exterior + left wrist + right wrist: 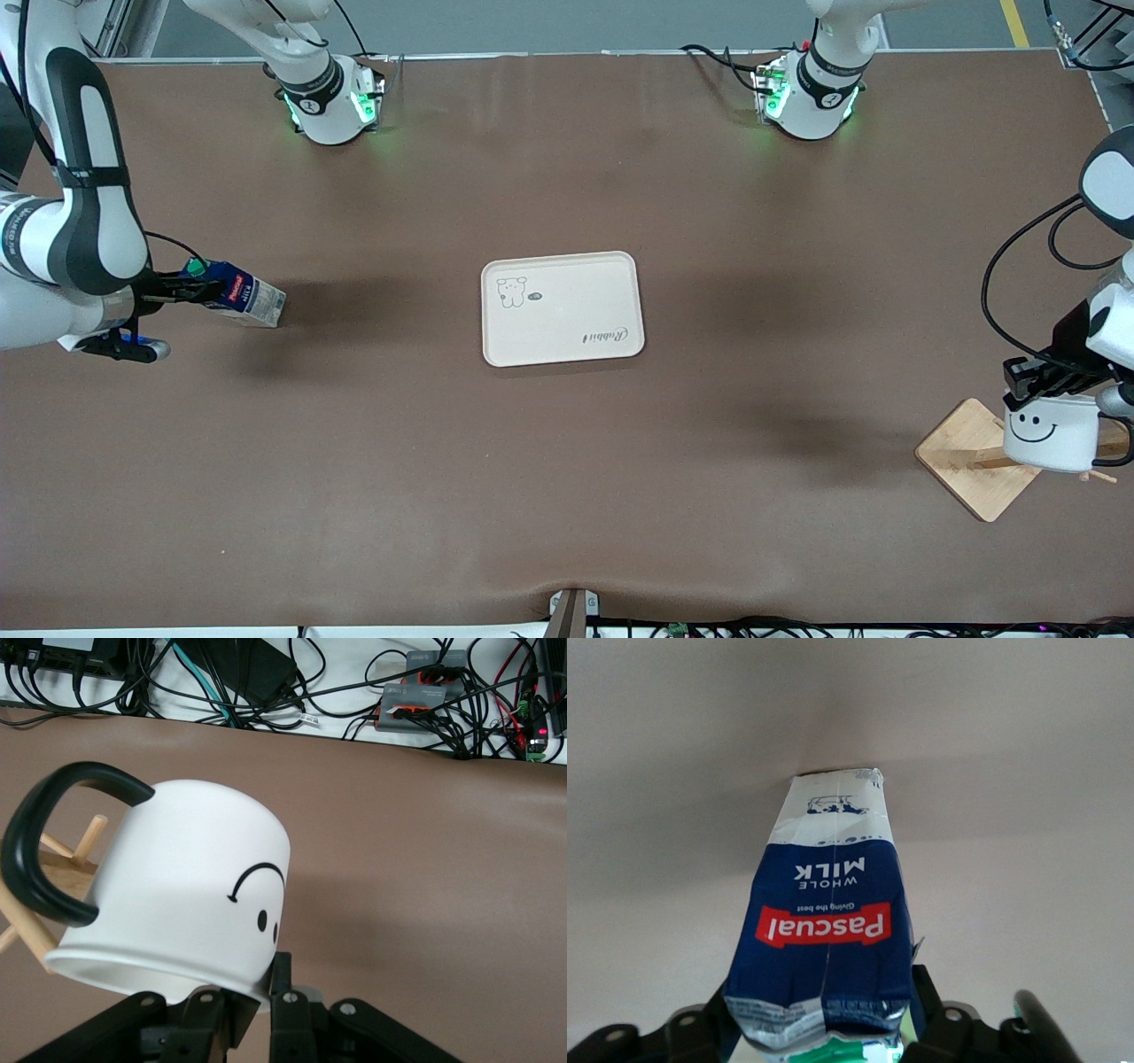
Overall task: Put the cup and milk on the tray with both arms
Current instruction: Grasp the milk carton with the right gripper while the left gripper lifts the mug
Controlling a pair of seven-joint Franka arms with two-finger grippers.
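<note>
Now we hold the cup: right gripper is closing on the milk at its end, left gripper pinches the cup over the rack. Next, we carry both to the tray at mid-table.

The milk carried a red label reading "Pascual" in white letters, with small white print "Giving the best" next to it on the blue field. The words "WHOLE MILK" stood in white on the same blue face, toward the carton's base. A small blue line drawing was printed on the white band by the base; its subject could not be made out.

The tray bore dark script lettering, at about 4 o'clock from the tray's centre in the front view. A small bear drawing stood at about 10 o'clock.

The cup carried a black smiley face and no lettering.
</note>
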